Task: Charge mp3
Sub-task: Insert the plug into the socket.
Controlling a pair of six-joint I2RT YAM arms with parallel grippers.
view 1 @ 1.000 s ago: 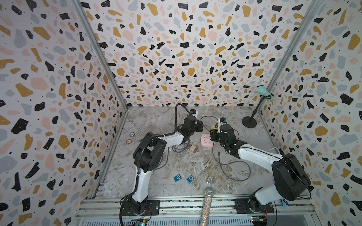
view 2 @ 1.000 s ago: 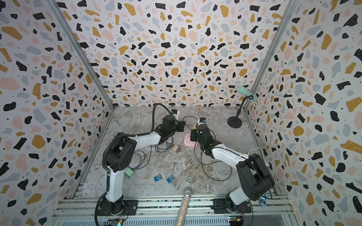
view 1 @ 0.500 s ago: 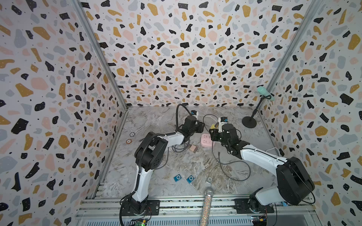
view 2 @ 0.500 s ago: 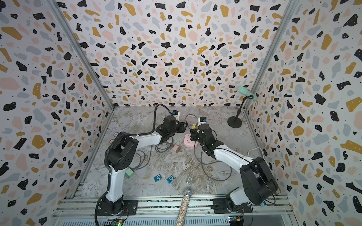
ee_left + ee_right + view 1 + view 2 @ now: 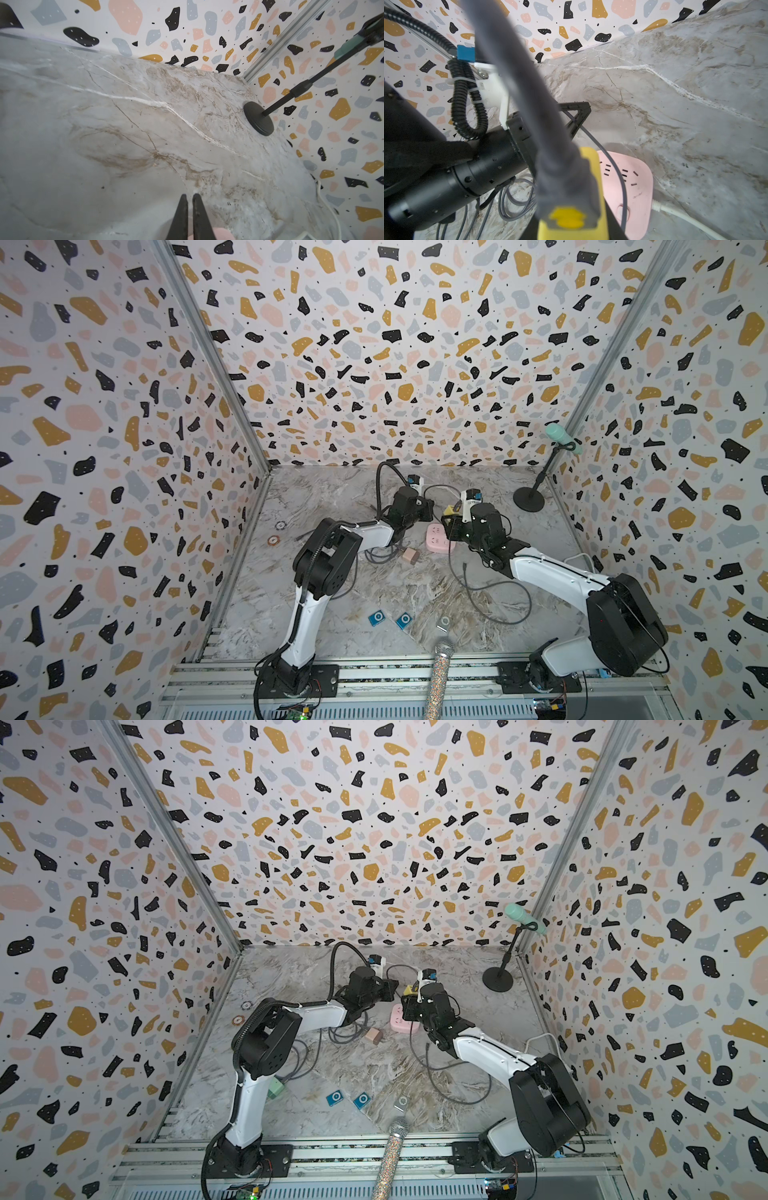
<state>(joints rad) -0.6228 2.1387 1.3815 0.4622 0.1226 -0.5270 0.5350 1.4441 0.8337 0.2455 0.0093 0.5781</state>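
Two small blue mp3 players [image 5: 377,618] [image 5: 404,620] and a silver one [image 5: 444,623] lie near the front of the marble table. A pink power strip [image 5: 438,538] [image 5: 629,187] lies mid-table. My right gripper [image 5: 451,519] [image 5: 571,230] is shut on a yellow charger block [image 5: 589,187] with a grey cable [image 5: 517,87] plugged into it, held just above the strip's far edge. My left gripper [image 5: 424,510] [image 5: 190,197] is shut with nothing between its fingers, hovering beside the strip's far left end.
A tan adapter [image 5: 410,556] lies left of the strip and a green one [image 5: 274,1088] lies by the left arm. Grey cable loops [image 5: 498,597] trail across the table. A black mic stand [image 5: 528,499] holds a mint microphone [image 5: 559,437] at the back right. A glitter microphone [image 5: 438,680] rests on the front rail.
The right arm's elbow has swung a little toward the front right, its gripper still holding the yellow charger over the strip. The left gripper has barely shifted.
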